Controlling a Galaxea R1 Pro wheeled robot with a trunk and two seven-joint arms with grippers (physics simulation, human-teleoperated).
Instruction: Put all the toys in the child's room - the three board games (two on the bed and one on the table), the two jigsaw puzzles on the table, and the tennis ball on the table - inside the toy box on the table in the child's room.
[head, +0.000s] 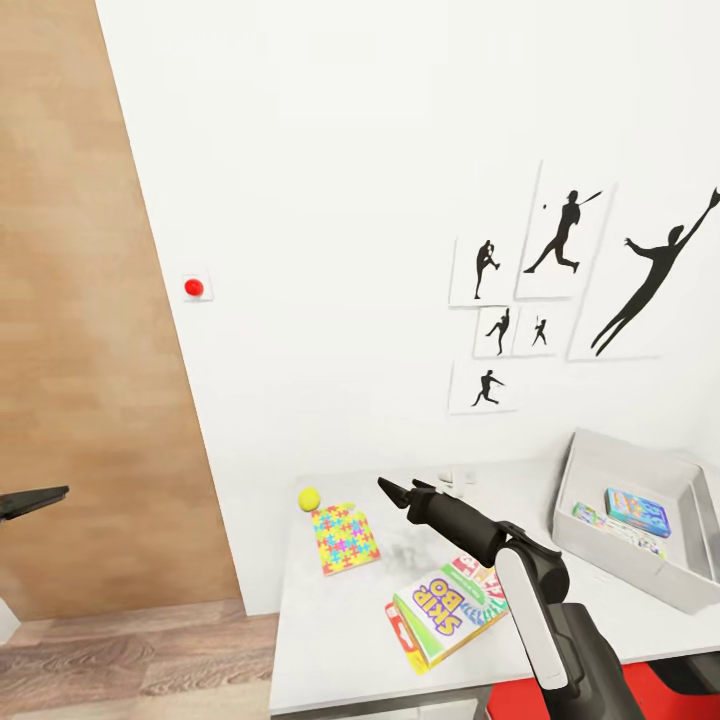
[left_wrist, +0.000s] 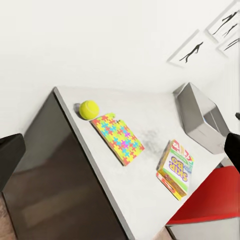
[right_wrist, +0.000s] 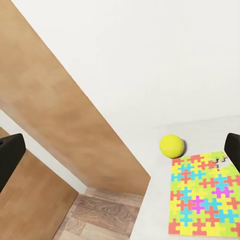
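White speckled table (head: 330, 620) fills the lower centre of the head view, set against a white wall. Yellow tennis ball (head: 309, 498) sits near the table's far left corner, just beside the upper left edge of a jigsaw puzzle box (head: 343, 537) lying flat. Lower centre of frame: a green-white Skip-Bo board game (head: 450, 612) lies on top of a red box (head: 402, 632) whose edges poke out beneath it. Grey toy box (head: 600, 545) at right of frame on the table, tilted in view, holding a blue board game (head: 637, 511) and another flat box (head: 610, 525), print too small to read. Black baseball silhouette pictures (head: 560, 290) on the wall upper right. Small red button (head: 194, 288) on the wall at left, next to a wood panel (head: 90, 330). Red surface (head: 560, 700) at bottom right, below the table edge.

Right gripper (head: 393, 491) is above the table centre, pointing toward the ball and puzzle, fingers apart, holding nothing. The right wrist view agrees: ball (right_wrist: 171, 145) touching or nearly touching the puzzle (right_wrist: 205, 197), finger tips wide at both frame edges. Left gripper (head: 45, 497) at far left edge, off the table; cannot tell if apart or together. Left wrist view shows ball (left_wrist: 89, 109), puzzle (left_wrist: 118, 137), Skip-Bo stack (left_wrist: 176, 167), toy box (left_wrist: 200, 117).
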